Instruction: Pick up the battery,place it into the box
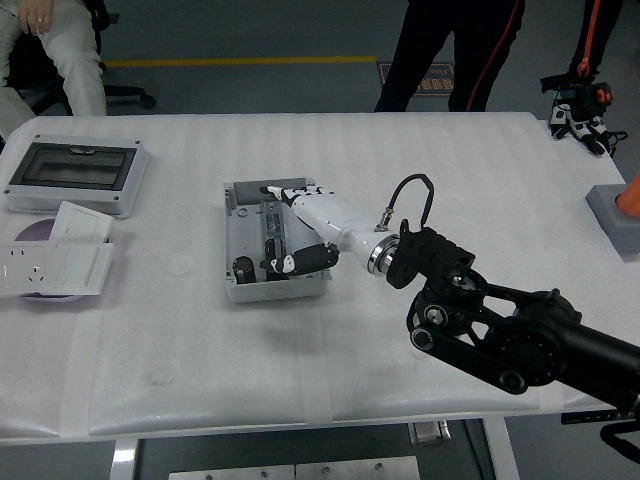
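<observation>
The open grey box [316, 225] lies left of the table's middle. A dark battery [243, 268] lies in its near left corner, and another dark battery [270, 232] sits along its middle. My right hand [281, 228], white with black fingertips, reaches into the box from the right. Its fingers [288, 192] are spread over the far part and its thumb is near the front wall. It is open and holds nothing. The black right arm [500, 330] crosses the table's right half.
A grey enclosure with a clear lid [75, 172] and white socket plates [55, 265] lie at the far left. A grey block [612, 215] sits at the right edge and a black-and-white hand part [578, 115] at the far right corner. A person [450, 50] stands beyond the table.
</observation>
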You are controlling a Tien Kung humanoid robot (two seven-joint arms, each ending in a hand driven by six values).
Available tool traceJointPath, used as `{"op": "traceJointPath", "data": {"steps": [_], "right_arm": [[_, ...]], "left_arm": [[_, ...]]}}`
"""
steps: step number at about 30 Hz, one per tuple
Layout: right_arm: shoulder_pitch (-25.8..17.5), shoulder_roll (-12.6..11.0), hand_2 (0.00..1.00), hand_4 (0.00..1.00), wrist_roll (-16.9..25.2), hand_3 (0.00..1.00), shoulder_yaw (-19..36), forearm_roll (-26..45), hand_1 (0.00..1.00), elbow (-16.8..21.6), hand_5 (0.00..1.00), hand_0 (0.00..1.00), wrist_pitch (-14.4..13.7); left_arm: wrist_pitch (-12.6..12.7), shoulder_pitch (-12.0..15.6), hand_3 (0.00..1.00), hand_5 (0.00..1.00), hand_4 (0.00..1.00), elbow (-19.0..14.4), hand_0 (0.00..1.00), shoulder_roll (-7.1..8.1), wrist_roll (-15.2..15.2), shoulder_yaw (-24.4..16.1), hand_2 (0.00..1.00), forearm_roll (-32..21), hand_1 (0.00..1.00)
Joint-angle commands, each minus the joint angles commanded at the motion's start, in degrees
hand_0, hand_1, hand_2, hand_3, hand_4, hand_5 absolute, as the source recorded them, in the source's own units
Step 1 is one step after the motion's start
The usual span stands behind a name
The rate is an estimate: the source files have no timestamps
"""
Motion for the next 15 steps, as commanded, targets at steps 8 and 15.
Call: {"op": "traceJointPath", "data": {"steps": [8, 15], "right_arm": [[-3.5, -5.39, 0.945, 0.93, 0.98, 0.998, 10.17, 1.86, 0.95, -4.97, 0.528, 0.998, -1.61], [-7.7, -9.05, 0.908, 0.933, 2.0, 0.996, 19.11, 3.43, 0.921, -9.8, 0.534, 0.998, -1.94]], "left_arm": [[0.07, 0.1, 0.373, 0.406, 0.584, 0.03, 0.37, -0.08, -0.04, 0.22, 0.454, -0.37, 0.594], [0.11, 0.3, 0.373, 0.404, 0.584, 0.07, 0.37, -0.25, 0.37, 0.31, 0.455, -0.6, 0.594]]}}
